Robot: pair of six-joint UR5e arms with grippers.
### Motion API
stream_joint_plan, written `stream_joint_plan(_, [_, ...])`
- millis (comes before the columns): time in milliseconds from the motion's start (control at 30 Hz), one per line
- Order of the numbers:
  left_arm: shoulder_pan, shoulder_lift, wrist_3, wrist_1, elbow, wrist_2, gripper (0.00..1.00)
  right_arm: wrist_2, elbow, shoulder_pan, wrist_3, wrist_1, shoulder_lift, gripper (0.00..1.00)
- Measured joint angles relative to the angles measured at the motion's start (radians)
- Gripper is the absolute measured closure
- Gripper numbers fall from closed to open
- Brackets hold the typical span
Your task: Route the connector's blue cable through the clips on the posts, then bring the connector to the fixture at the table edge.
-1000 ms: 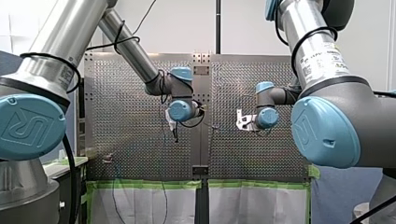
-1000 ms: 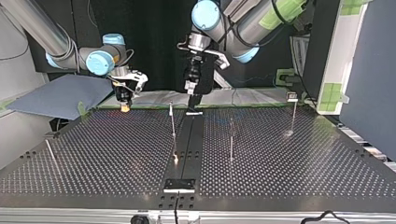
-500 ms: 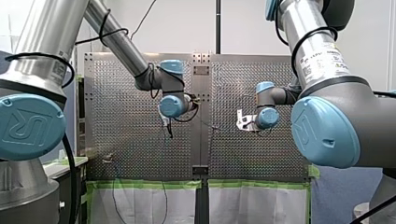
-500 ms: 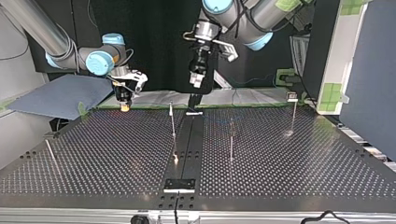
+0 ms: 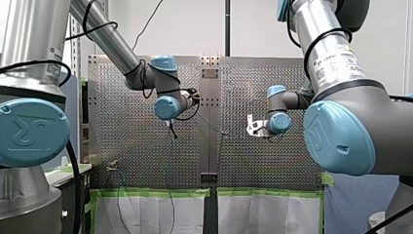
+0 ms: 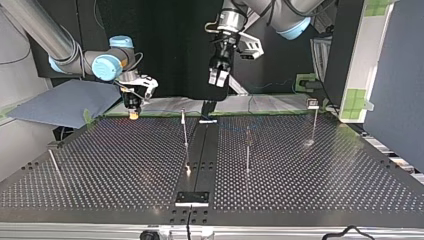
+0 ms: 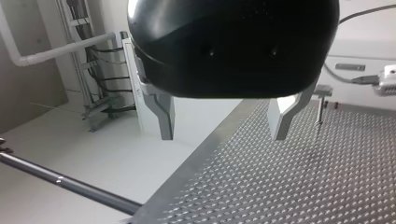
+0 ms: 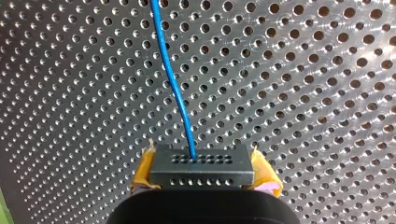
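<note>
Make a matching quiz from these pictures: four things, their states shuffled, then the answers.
1. my left arm's black gripper with metal fingers
2. my right arm's gripper with yellow pads
3. thin blue cable
4. slim metal posts

A. sticking out from the perforated metal panel
B. shut on the black rectangular connector
C. open, empty
D. leads out of the connector

Pairs: 1-C, 2-B, 3-D, 4-A

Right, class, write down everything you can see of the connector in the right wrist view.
The connector is a black rectangular block, plastic-looking, with two rows of tiny holes. It is clamped at both ends between the yellow pads of my right gripper. The blue cable leaves its middle and runs ahead over the perforated panel.
</note>
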Motion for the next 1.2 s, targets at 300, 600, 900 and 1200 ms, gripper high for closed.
stream_joint_plan(300, [0.009,-0.015,0.042,0.077,-0.077,-0.047,0.02,0.0,0.0,0.0,0.0,-0.002,0.0,0.83])
stream_joint_plan(600, [0.009,-0.091,0.05,0.149,-0.155,-0.061,0.02,0.0,0.0,0.0,0.0,-0.001,0.0,0.83])
stream_joint_plan(900, [0.009,-0.154,0.08,0.138,-0.231,-0.064,0.02,-0.001,0.0,-0.001,0.0,-0.003,0.0,0.83])
stream_joint_plan(1200, [0.009,-0.16,0.093,0.162,-0.307,-0.062,0.02,-0.002,0.0,0.0,0.0,-0.002,0.0,0.83])
